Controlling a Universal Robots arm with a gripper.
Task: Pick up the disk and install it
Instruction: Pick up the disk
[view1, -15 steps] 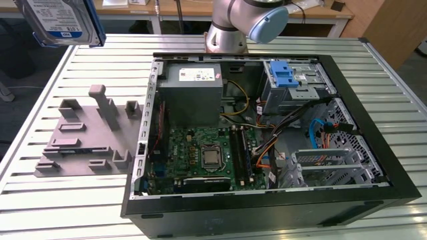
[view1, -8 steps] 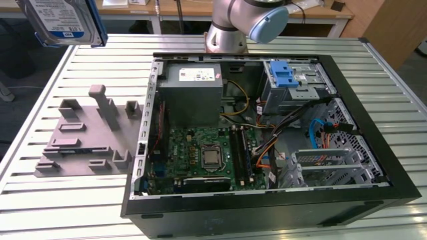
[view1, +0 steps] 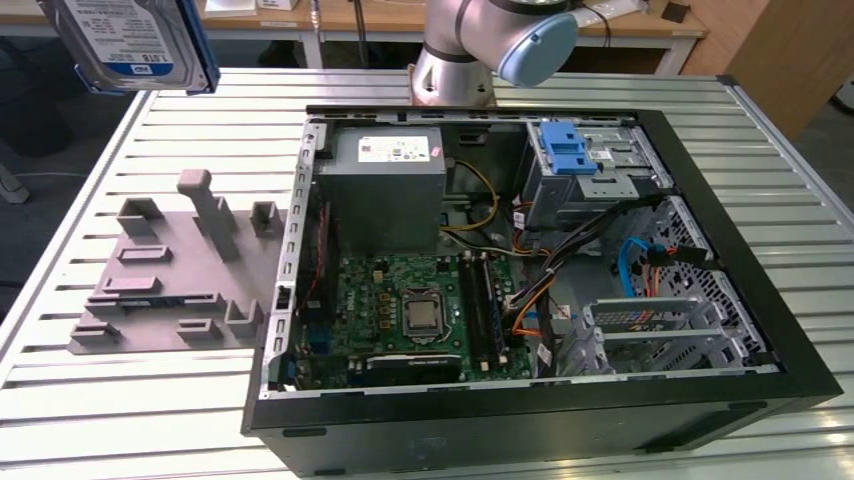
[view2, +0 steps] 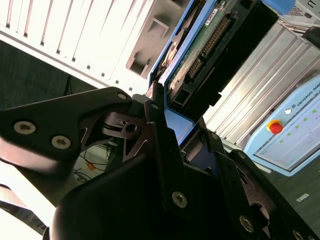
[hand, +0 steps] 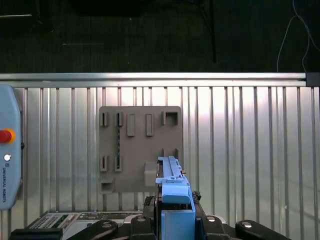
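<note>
The disk, a silver drive with a white-and-blue label in a blue carrier, hangs high above the table's far corner on the exterior view's left. In the second wrist view my gripper is shut on the disk, whose green circuit side and blue frame stick out past the black fingers. In the first wrist view the disk shows edge-on, clamped in the gripper, high over the grey holder plate.
An open computer case lies on the slatted metal table, with a drive cage and blue latch at its far right. The grey holder plate lies to the case's left. A teach pendant rests on the table.
</note>
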